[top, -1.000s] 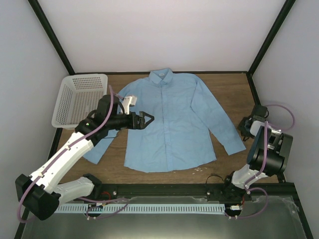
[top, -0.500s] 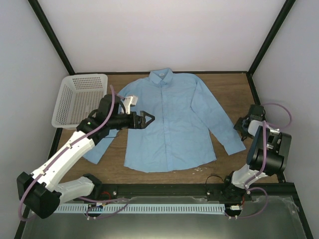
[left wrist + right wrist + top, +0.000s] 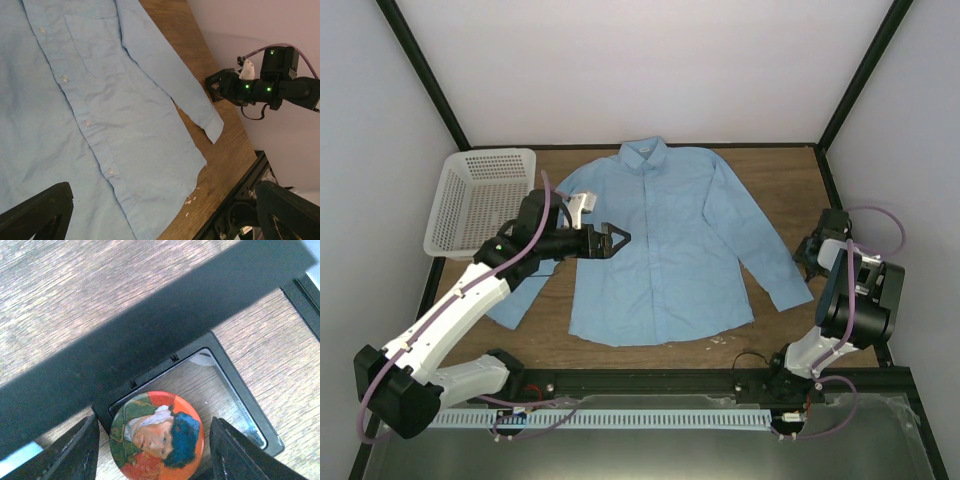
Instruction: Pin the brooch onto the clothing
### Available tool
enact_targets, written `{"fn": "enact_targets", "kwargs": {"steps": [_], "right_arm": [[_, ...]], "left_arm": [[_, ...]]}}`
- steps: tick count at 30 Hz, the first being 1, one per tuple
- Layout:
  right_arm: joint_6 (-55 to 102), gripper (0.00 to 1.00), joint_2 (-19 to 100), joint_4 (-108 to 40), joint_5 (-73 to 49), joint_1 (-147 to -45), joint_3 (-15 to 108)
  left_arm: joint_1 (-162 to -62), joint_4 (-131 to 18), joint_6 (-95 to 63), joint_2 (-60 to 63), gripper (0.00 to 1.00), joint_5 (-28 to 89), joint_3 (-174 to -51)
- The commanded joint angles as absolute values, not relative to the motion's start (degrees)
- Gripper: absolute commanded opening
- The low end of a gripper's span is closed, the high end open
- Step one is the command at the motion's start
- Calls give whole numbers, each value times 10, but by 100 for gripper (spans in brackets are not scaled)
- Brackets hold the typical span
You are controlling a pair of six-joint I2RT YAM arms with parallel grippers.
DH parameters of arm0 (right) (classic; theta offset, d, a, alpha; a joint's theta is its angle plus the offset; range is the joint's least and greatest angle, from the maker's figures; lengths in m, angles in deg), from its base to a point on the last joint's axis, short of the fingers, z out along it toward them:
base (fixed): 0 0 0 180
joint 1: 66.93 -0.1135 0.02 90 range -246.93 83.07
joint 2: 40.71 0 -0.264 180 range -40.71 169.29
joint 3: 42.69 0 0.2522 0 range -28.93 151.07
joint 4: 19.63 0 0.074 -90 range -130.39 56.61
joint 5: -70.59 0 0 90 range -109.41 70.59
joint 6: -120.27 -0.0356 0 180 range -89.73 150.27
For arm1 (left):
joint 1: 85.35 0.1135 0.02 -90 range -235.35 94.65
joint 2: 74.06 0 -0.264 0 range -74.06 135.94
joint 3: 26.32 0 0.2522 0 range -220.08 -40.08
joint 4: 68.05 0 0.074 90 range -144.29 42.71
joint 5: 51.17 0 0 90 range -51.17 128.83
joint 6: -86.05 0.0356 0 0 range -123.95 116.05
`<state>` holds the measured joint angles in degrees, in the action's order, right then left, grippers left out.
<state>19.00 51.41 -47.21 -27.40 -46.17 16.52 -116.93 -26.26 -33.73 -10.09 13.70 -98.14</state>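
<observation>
Across the wooden table [image 3: 790, 190] a light blue shirt [image 3: 660, 250] lies flat with its front up, collar at the far side, buttons done up and both sleeves spread outward. On the far left corner stands a white mesh basket [image 3: 490, 153], just beside the shirt's sleeve on that side.

Next in size, the left arm [image 3: 450, 320] reaches from the near left over that sleeve. Its claw, the left gripper [image 3: 617, 240], hangs above the shirt's chest beside the button line with its fingers spread wide apart and nothing between them. In the left wrist view the two dark fingers sit at the bottom corners, the left one over blue cloth and the right one over the dark rail at the table's edge.

At the right edge of the table the right arm [image 3: 850, 310] is folded up, and the right gripper [image 3: 810, 252] points down near the cuff of the shirt's other sleeve.

Under that claw lies a small black square box [image 3: 243, 395] with a clear window. The brooch [image 3: 157, 437], a round orange-red badge with a painted face in a green coat and blue hat, overlaps the box's near corner, well apart from the shirt's body. The right fingers [image 3: 82, 452] stand apart on either side of the brooch, with thin slivers of gap showing. I cannot tell whether they grip it.
</observation>
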Motion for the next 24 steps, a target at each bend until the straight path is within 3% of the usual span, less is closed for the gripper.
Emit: {"fn": "enact_targets", "kwargs": {"steps": [1, 6, 24], "right_arm": [[192, 52, 522, -476, -289, -465, 187], [190, 46, 513, -473, -290, -465, 186], [182, 42, 472, -470, -292, -471, 165]], "left_arm": [[-1172, -259, -335, -100, 100, 134, -1002], [-1172, -257, -334, -103, 100, 136, -1001], [-1172, -259, -331, -107, 100, 134, -1000]]}}
